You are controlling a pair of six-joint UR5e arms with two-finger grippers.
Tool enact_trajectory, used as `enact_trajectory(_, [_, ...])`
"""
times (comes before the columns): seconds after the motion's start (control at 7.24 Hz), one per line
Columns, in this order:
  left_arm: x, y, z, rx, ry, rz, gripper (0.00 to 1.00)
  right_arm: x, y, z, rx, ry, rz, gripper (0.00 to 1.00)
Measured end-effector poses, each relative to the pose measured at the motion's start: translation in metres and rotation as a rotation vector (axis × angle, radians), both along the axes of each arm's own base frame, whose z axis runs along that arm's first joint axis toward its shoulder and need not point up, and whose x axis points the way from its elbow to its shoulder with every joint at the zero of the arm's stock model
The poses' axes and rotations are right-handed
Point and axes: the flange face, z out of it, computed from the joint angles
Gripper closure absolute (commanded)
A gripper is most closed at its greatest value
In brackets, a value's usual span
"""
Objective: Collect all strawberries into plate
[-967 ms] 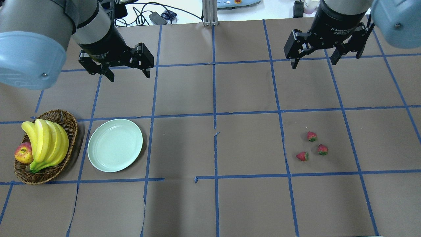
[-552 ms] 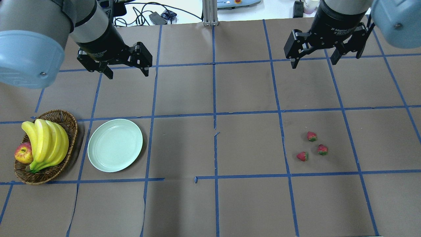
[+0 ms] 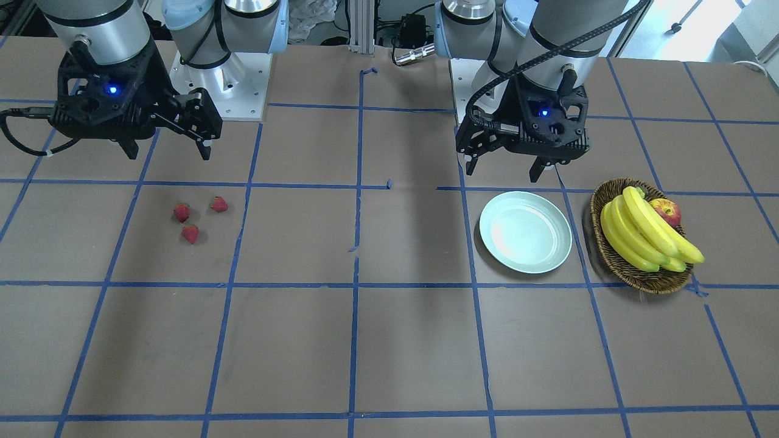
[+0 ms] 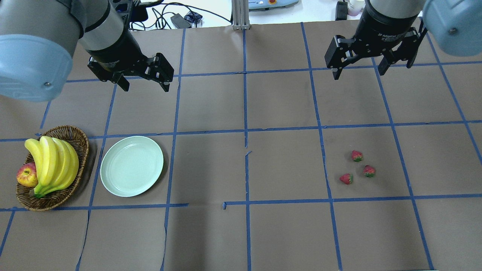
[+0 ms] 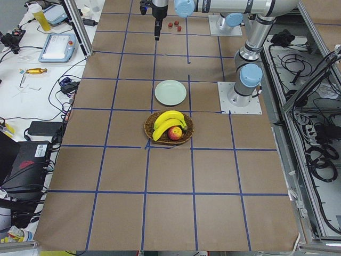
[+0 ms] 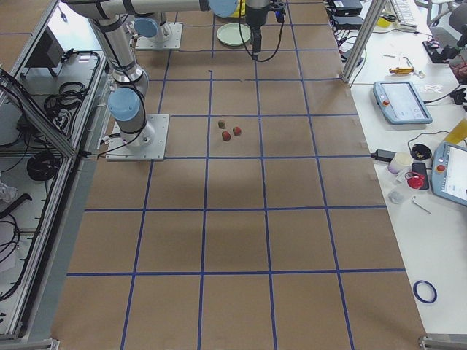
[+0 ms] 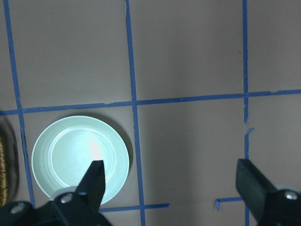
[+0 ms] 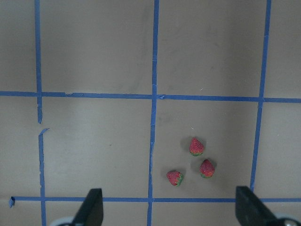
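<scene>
Strawberries (image 4: 357, 156) far from plate (image 4: 131, 166) beside basket (image 4: 82, 140)

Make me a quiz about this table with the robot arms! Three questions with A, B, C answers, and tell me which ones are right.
1. The green plate is:
A. empty
B. full of cookies
C. flipped upside down

2. How many strawberries are there?
A. one
B. three
C. six

3. Where do the strawberries lie?
A. on the plate
B. inside a box
C. on the bare table, on the right gripper side

Answers:
1. A, the plate's pale inside shows nothing on it in the overhead and left wrist views.
2. B, three small red berries sit close together in the right wrist view.
3. C, they rest on the brown table, far across from the plate.
</scene>
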Motion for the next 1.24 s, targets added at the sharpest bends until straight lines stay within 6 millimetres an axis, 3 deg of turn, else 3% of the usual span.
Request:
enact_trajectory(0.28, [0.000,0.003,-0.002,0.022,-0.007,-0.025,0.00,-0.005,-0.006,-0.023,0.005,0.006,-0.001,0.00])
enact_trajectory(0.55, [0.001,0.004,-0.010,0.040,-0.012,-0.028,0.00,-0.022,-0.006,-0.097,0.001,0.009,0.006,0.00])
enact_trajectory(0.69, [0.001,0.003,-0.013,0.047,-0.013,-0.026,0.00,-0.033,0.004,-0.143,0.008,0.005,0.007,0.00])
enact_trajectory(0.97, [0.001,0.004,-0.016,0.054,-0.013,-0.023,0.00,-0.048,0.044,-0.229,0.040,0.002,0.033,0.00])
enact_trajectory(1.24, [-0.001,0.005,-0.020,0.062,-0.013,-0.026,0.00,-0.047,0.082,-0.276,0.097,0.006,-0.062,0.00])
